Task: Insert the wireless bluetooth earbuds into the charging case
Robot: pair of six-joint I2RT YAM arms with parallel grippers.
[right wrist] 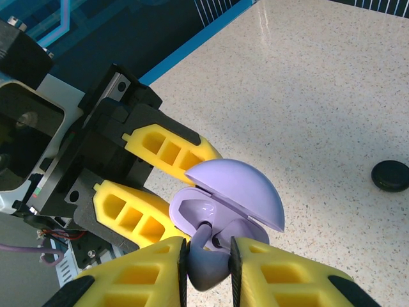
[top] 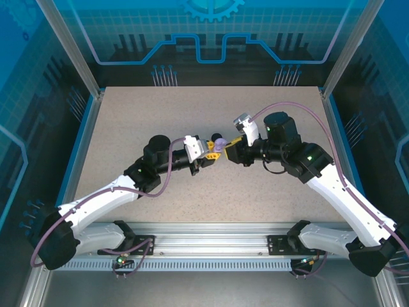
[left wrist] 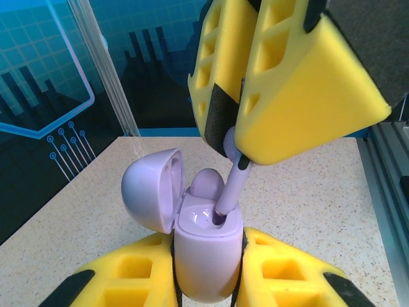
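Two arms meet mid-frame above a speckled table (top: 268, 192). At the bottom of the left wrist frame, the left gripper (left wrist: 206, 268) clamps an open lavender charging case (left wrist: 203, 240). The right gripper (right wrist: 207, 256) pinches a lavender earbud (left wrist: 231, 187), its stem tip in the case's socket, beside a seated earbud (left wrist: 207, 181).

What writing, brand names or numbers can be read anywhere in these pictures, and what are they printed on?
None: no readable text anywhere.
lavender charging case: plain, no brand mark to be seen.
lavender earbud: plain.
blue wall panels: a gear shape and line patterns, no letters.
black round disc on the table: too small to tell whether it carries any mark.
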